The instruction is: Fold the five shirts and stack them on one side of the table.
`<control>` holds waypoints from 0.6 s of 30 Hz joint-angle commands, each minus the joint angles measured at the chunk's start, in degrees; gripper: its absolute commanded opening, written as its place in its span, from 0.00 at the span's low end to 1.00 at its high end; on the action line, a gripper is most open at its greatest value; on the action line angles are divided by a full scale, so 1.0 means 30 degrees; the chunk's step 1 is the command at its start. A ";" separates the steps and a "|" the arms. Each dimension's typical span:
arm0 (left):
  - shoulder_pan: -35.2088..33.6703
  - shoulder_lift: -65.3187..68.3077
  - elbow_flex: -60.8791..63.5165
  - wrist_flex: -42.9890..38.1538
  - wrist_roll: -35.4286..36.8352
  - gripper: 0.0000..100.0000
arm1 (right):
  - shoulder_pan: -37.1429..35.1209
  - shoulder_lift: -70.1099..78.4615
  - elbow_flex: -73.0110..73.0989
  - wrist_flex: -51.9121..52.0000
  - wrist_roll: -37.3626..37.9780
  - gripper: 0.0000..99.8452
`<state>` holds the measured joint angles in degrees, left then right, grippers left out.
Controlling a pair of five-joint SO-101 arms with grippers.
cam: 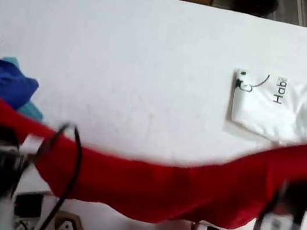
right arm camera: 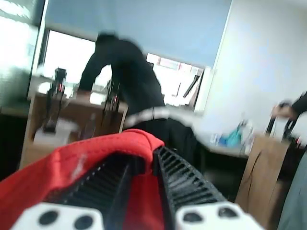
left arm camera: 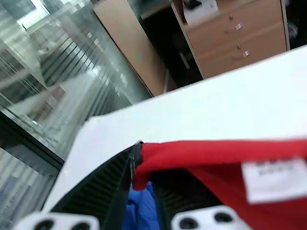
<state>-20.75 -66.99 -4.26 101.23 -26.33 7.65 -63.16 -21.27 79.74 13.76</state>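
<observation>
- Red shirt hangs stretched across the near edge of the table, off the surface, sagging in the middle.
- Left gripper is clamped on one end of the red shirt; a white label is sewn just beside the grip, its print too blurred to read.
- Right gripper pinches the other end, cloth bunched over its jaws.
- Folded white shirt with dark lettering lies flat at the right side.
- Blue shirts sit heaped at the left edge.

Ribbed black right tool, white screw-holed bracket, black cable.
</observation>
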 commanded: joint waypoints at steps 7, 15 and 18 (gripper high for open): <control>-0.0147 0.1495 0.0659 -0.0967 0.0147 0.03 | -0.1626 0.3209 -0.0088 -0.0835 -0.0147 0.02; -0.0147 0.1495 -0.0952 -0.0088 0.1231 0.03 | -0.1538 0.1626 -0.0088 -0.0337 -0.0029 0.02; -0.0176 0.1407 -0.1890 0.0352 0.1319 0.03 | -0.1538 0.0542 -0.0088 0.0659 0.0000 0.02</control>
<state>-20.75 -63.47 -6.90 101.32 -22.99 3.16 -59.47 -21.10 80.09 13.76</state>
